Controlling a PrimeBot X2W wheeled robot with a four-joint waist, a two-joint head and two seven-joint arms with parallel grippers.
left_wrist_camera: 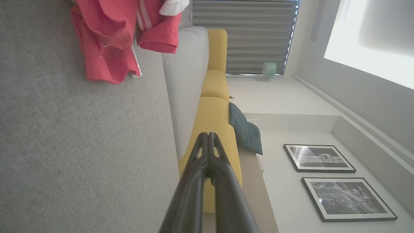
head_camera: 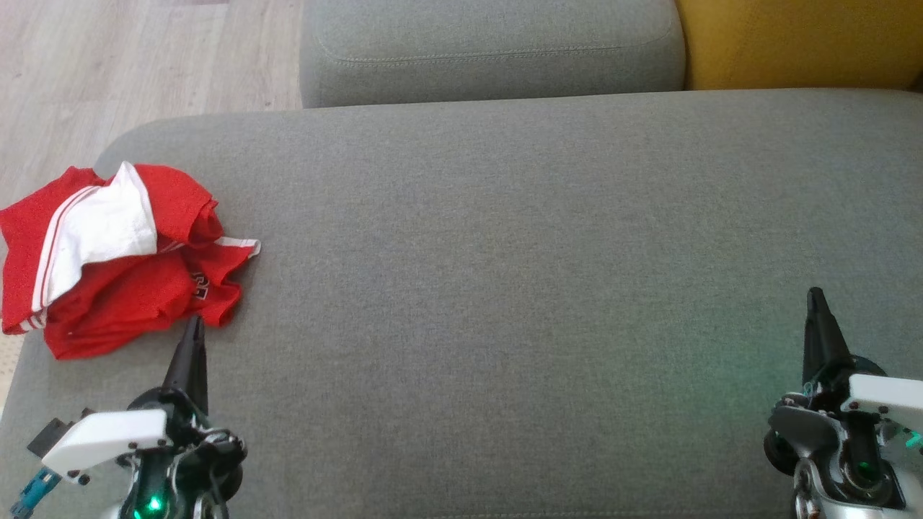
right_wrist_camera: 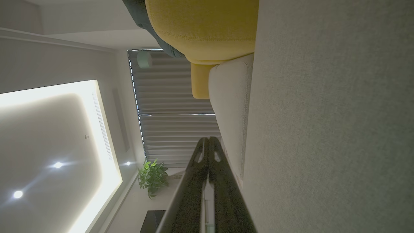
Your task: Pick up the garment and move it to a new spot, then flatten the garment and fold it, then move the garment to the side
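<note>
Garment (head_camera: 122, 259) lies crumpled, lettering (head_camera: 199, 285) partly hidden by folds; both jaws closed, empty.

Grey sofa seat (head_camera: 505, 252), yellow cushion (head_camera: 800, 43), wood floor (head_camera: 144, 58), slatted blinds (left_wrist_camera: 245, 38), framed pictures (left_wrist_camera: 318, 158).

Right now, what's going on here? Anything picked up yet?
Nothing is held yet. The red and white garment lies crumpled at the left end of the grey sofa seat, not flattened or folded. The left end effector is shut and empty, pointing at the garment's near edge without gripping it. The right end effector is shut and empty too, far off at the seat's right side.
</note>
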